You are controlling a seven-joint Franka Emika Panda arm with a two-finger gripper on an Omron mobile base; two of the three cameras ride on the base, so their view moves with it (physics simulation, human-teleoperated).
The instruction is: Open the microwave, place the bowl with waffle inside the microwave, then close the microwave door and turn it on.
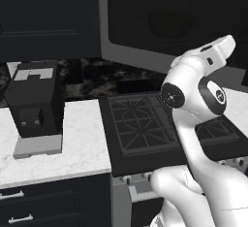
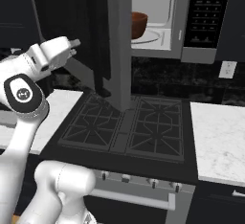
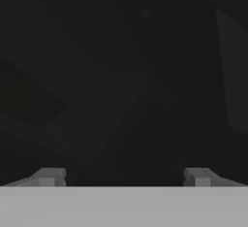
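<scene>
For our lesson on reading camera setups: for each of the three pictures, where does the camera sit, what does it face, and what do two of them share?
Left base view: behind the arm's left, facing the coffee machine and stove; arm at lower right.
Right base view: behind its right, facing the microwave, open microwave door and the bowl inside; arm at lower left.
Hand view: on the hand, facing a dark panel; open claw.
Both base views share the stove.

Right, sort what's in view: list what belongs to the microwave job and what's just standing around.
Part of the job:
- microwave, cavity exposed
- microwave door, swung open
- bowl, already inside the cavity
- end effector, open, facing the dark door panel

Just standing around:
- coffee machine on the counter
- stovetop
- wall outlet
</scene>
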